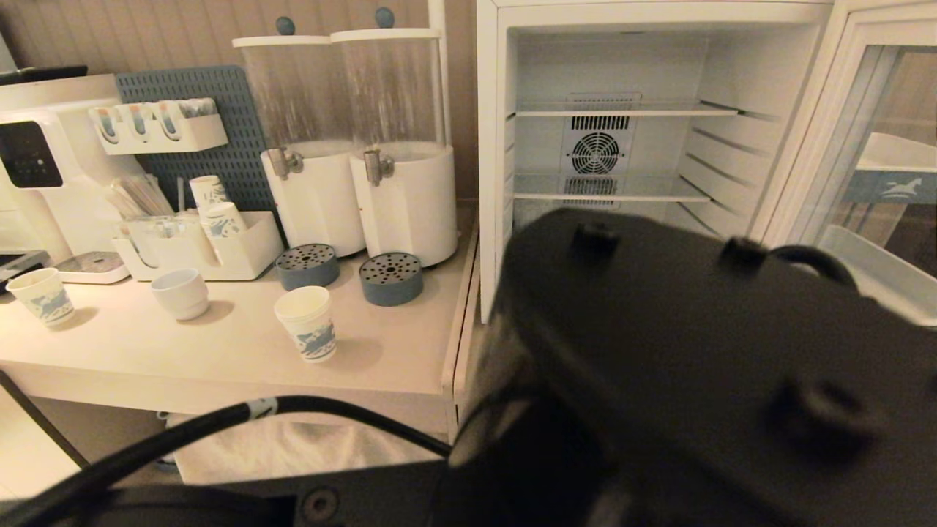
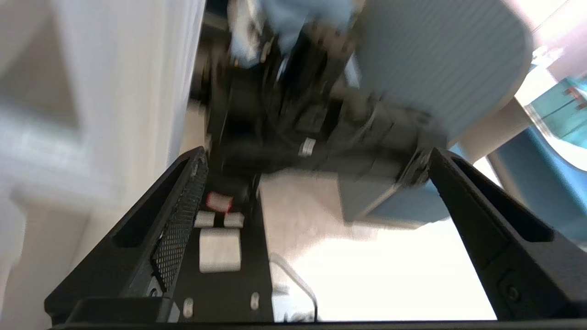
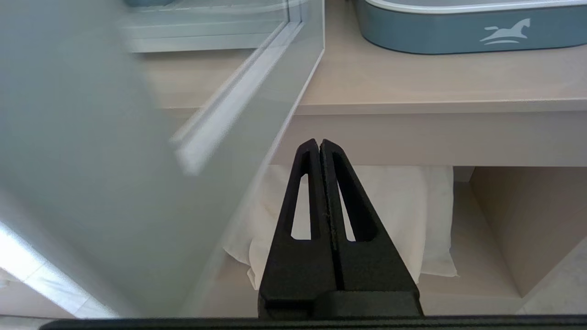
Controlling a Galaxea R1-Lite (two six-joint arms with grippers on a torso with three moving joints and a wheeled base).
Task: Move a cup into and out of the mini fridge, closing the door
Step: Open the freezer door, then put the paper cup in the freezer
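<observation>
The cup (image 1: 307, 322), tall white paper with a blue print, stands upright on the counter to the left of the mini fridge (image 1: 489, 183). The fridge is open and its wire shelves are bare. The door (image 1: 827, 146) is swung out to the right. My left arm (image 1: 695, 351) is a dark bulk in front of the fridge's lower part. The left gripper (image 2: 316, 153) is open with nothing between its fingers, and its view is smeared. My right gripper (image 3: 319, 143) is shut and empty, low beside the door's glass (image 3: 114, 160), below the counter edge.
Left of the cup stand a plain white rounded cup (image 1: 180, 293) and a shorter printed cup (image 1: 42, 295). Two drink dispensers (image 1: 366, 183) with grey drip trays (image 1: 390, 278) and a cup organiser (image 1: 241, 252) line the back. A blue tub (image 3: 458, 32) sits right of the door.
</observation>
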